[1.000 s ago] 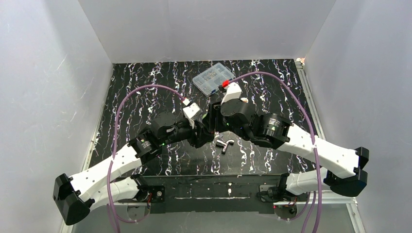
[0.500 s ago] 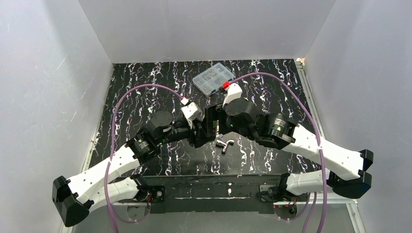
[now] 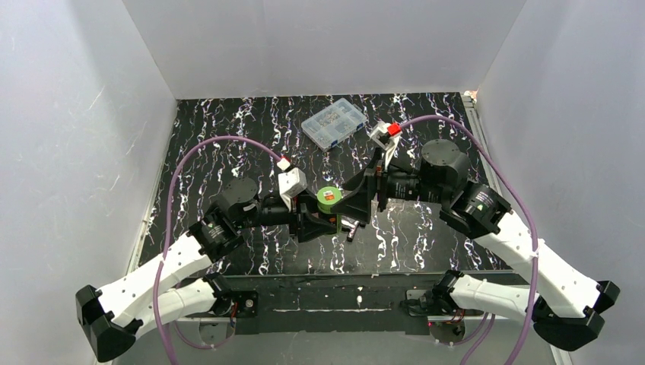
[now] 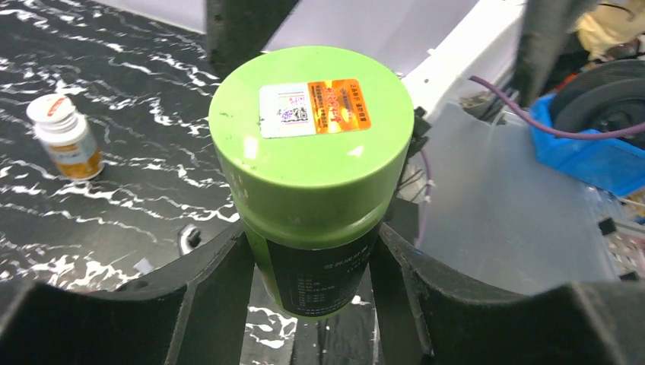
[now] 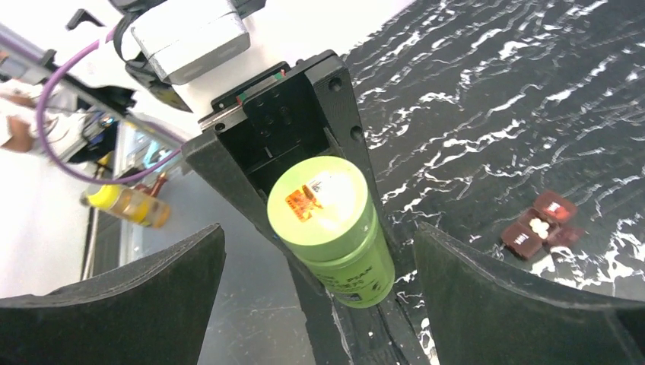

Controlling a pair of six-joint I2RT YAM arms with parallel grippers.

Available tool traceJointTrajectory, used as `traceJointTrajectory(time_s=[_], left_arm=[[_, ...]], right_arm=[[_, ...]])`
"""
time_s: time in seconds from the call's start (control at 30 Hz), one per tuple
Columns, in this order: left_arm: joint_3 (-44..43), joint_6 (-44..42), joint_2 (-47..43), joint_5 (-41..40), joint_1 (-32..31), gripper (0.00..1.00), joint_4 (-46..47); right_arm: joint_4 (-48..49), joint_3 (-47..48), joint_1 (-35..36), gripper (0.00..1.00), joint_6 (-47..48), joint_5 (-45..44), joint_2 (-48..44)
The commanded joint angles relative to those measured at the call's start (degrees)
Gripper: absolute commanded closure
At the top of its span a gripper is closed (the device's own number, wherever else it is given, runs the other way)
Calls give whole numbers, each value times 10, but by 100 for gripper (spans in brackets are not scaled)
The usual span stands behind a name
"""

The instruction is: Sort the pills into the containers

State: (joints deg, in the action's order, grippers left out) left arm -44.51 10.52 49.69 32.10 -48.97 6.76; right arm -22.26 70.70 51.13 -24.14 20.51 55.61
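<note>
Fingers (image 4: 205, 296) of my left gripper (image 4: 308, 236) clamp the green-capped bottle (image 4: 312, 175); my right gripper (image 5: 318, 228) gapes wide, facing its cap, touching nothing.

We look at a black tabletop veined with white streaks (image 3: 228, 129). Toward its far edge, about the middle, a clear plastic compartment box (image 3: 333, 122) lies flat, turned at an angle to the table's sides; its contents are too small for us to make out. Nearer the front edge, well apart from the box, sits a small cluster of dark brown pieces (image 5: 541, 226), one showing white specks. In the left wrist view a small amber bottle with a white cap (image 4: 65, 137) stands upright on its own.
</note>
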Motion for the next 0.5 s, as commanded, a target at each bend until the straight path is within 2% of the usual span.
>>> traceJointTrajectory(time_s=[0.0,0.2,0.47], left_arm=[[0,24,-16,79,0,100,53],[-4,52,-3,115,0,100,76],[0,83,13,135,1,100,115]], right_arm=[[84,-6,-38,2,7,186,1],[101,2,-38,4,4,224,14],[99,0,-38,16,5,212,12]])
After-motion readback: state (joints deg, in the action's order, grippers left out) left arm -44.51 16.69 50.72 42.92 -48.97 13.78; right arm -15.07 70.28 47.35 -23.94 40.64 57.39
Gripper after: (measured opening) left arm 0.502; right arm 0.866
